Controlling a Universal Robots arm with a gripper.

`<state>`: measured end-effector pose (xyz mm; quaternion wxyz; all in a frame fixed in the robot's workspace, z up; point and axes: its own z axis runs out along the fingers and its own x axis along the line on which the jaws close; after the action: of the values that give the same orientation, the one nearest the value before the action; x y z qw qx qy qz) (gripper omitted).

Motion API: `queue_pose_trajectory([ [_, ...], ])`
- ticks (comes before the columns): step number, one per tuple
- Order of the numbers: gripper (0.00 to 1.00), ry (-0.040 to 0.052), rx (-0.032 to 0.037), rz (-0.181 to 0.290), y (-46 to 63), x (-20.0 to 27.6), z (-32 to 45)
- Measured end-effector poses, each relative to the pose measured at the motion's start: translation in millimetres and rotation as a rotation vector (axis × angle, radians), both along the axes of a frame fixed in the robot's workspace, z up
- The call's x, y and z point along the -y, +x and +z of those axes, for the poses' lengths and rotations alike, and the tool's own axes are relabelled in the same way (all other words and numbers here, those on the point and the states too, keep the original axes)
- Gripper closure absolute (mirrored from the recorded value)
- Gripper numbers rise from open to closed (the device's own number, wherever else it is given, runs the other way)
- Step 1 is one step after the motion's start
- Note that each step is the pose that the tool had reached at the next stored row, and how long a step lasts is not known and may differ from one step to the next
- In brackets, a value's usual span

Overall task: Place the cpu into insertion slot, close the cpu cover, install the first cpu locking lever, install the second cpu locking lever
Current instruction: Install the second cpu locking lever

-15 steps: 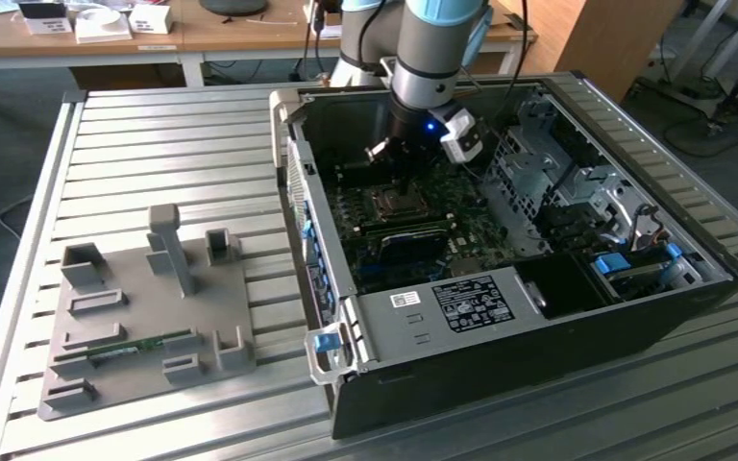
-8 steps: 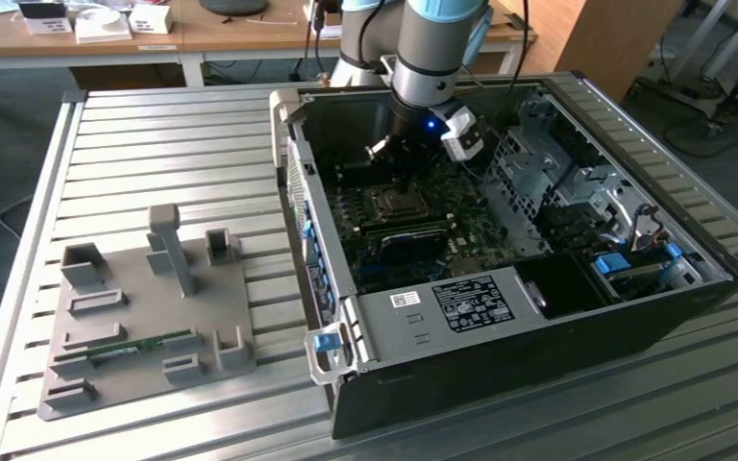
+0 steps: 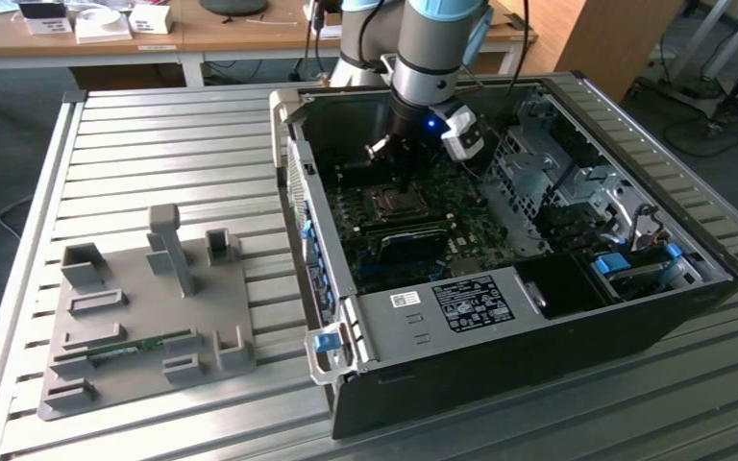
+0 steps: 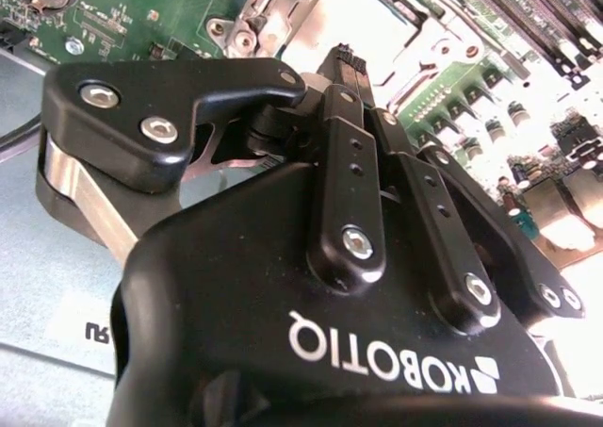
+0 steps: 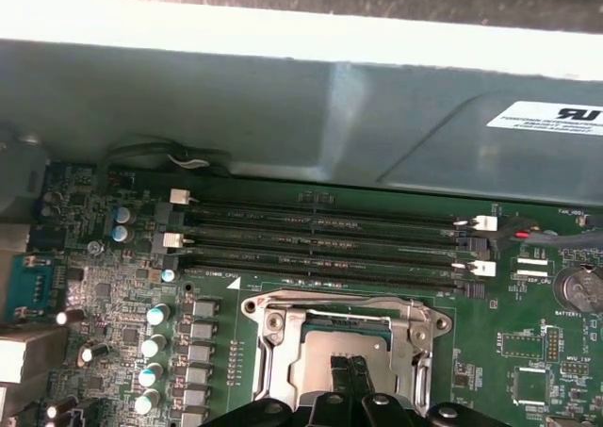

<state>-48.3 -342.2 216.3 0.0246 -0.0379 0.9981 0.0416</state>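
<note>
The arm reaches down into the open computer case (image 3: 510, 240), which lies on its side on the slatted metal table (image 3: 151, 144), and the hand (image 3: 402, 173) hangs directly above the insertion slot (image 3: 399, 202) on the green motherboard (image 3: 472, 240). In both wrist views the two black fingers (image 4: 344, 69) are pressed together at their tips with nothing visible between them, so the hand is clenched and empty. Those tips sit just above the middle of the socket, and whether they touch it cannot be told. In the first wrist view the cpu (image 5: 344, 347) lies seated in the insertion slot, its silver-grey top showing through the square window of the cpu cover (image 5: 273, 325), which lies flat over the socket with its silvery frame around the chip. Whether the locking levers are latched cannot be made out. Just beyond the socket in that view run the long black memory slots (image 5: 320, 243), side by side, with a row of small capacitors (image 5: 155, 337) next to the socket. In the exterior view a grey fixture plate (image 3: 151, 317) with upright holders rests on the table, well apart from the case toward the exterior view's left, and a small green circuit strip (image 3: 126, 348) lies in one of its holders.
</note>
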Motion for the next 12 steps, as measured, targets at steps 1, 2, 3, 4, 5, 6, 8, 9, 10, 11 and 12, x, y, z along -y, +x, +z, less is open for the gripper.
queue_pose_trajectory([
  [1,0.89,0.0,-0.0002,0.0,0.0,0.0,0.6],
  [2,0.89,0.0,-0.0005,0.0,0.0,0.0,1.2],
  [3,0.89,0.0,-0.0008,0.0,0.0,0.0,1.8],
  [4,0.89,0.0002,-0.0009,0.0,0.1,-0.1,2.0],
  [5,0.89,0.0003,-0.0009,0.0,0.1,-0.1,2.0],
  [6,0.89,0.0001,-0.0011,0.0,0.1,0.0,2.2],
  [8,0.89,0.0001,-0.001,0.0,0.1,0.0,2.9],
  [9,0.89,0.0001,-0.001,0.0,0.1,0.0,2.9],
  [10,0.89,0.0001,-0.0011,0.0,0.1,0.0,3.0],
  [11,0.89,-0.0004,-0.0013,0.0,0.1,0.0,3.4],
  [12,0.89,-0.0003,-0.0013,0.0,0.1,0.1,3.7],
])
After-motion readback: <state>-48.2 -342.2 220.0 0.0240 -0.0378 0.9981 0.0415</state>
